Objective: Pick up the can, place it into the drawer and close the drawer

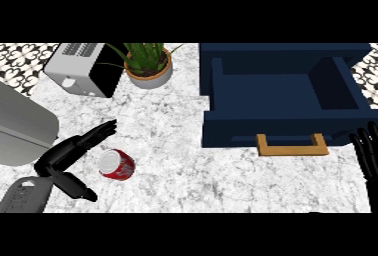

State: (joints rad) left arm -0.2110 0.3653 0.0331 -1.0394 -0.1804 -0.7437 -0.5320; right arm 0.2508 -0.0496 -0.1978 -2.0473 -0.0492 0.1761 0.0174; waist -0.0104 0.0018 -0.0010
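You are looking down on a white marbled counter [184,140], and everything here is placed against the dark blue drawer [284,97], which stands pulled open, its inside bare and its wooden handle [292,146] on the front face that points toward you. Far to the left of the drawer, at the view's edge, sits a large grey rounded object [22,130], cut off so you cannot tell what it is. Up and to the left of the drawer stands a silver toaster [80,67], and between it and the drawer a green plant in a grey pot [150,65], close to the drawer's back left corner. Your left hand [63,160] lies well left of the drawer's front, fingers stretched out and thumb spread apart from them, holding nothing. The red can [117,164] stands upright on the counter in the gap between those fingers and the thumb, to the lower left of the drawer and outside it; whether the hand touches it cannot be told. Your right hand [366,152] rests just right of the drawer's handle, at the view's edge, fingers straight and up, with nothing in it.
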